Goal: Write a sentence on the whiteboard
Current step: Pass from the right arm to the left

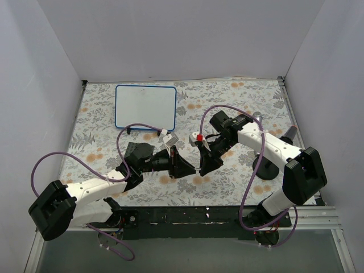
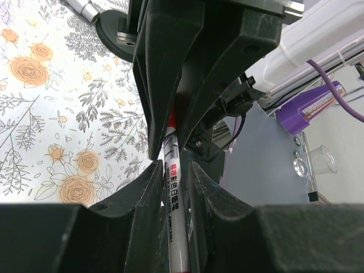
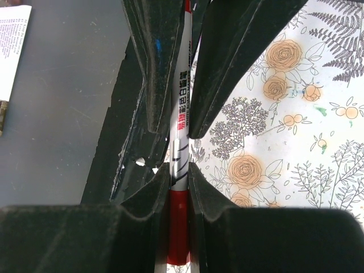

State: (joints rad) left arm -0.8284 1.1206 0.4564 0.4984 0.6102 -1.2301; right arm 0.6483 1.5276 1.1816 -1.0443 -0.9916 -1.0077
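The whiteboard (image 1: pixel 145 106), white with a blue rim, lies flat at the back left of the table. Its face looks blank, and no sentence is in view. A white marker (image 2: pixel 173 193) with a red cap (image 3: pixel 178 227) spans the gap between my two grippers, in front of the board. My left gripper (image 2: pixel 172 166) is part open around the marker's printed barrel. My right gripper (image 3: pixel 179 169) is shut on the same marker at its cap end. In the top view the left gripper (image 1: pixel 190 169) and the right gripper (image 1: pixel 203 168) meet tip to tip over the middle of the table.
A floral cloth (image 1: pixel 227 102) covers the table. A black round stand (image 1: pixel 266 170) sits by the right arm. Purple cables (image 1: pixel 250 187) loop from both arms. White walls close in the back and sides.
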